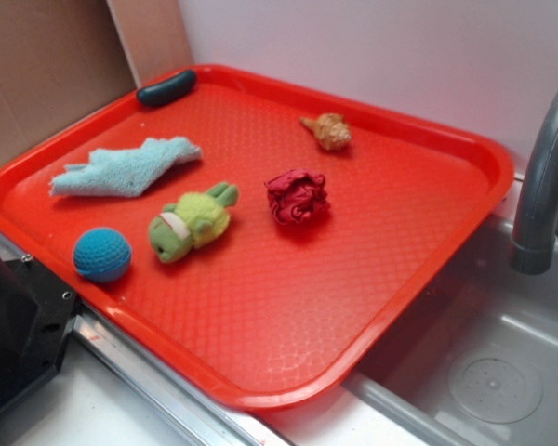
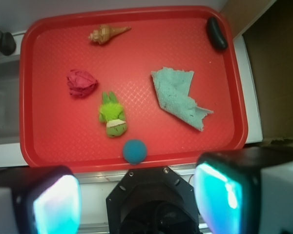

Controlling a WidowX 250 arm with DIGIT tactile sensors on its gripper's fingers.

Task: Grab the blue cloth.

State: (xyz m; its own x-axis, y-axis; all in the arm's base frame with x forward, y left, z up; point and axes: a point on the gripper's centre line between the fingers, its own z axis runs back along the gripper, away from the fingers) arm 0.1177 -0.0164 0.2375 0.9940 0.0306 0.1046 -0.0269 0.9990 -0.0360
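The pale aqua-blue fuzzy terry cloth [image 2: 178, 95] lies flat and folded on the red plastic tray [image 1: 465, 149], toward its far left in the exterior view, well apart from the green plush toy [image 2: 112, 116], the darker blue crocheted ball [image 2: 135, 150] and the dark red fabric wad [image 2: 80, 82], which should leave room for a grasp from above. The gripper [image 2: 139, 202] hangs high off the tray's near edge, its 2 fingers spread wide with nothing between them. It does not show in the exterior view.

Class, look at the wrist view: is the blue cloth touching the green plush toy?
No: bare red tray separates the blue cloth from the green plush toy.
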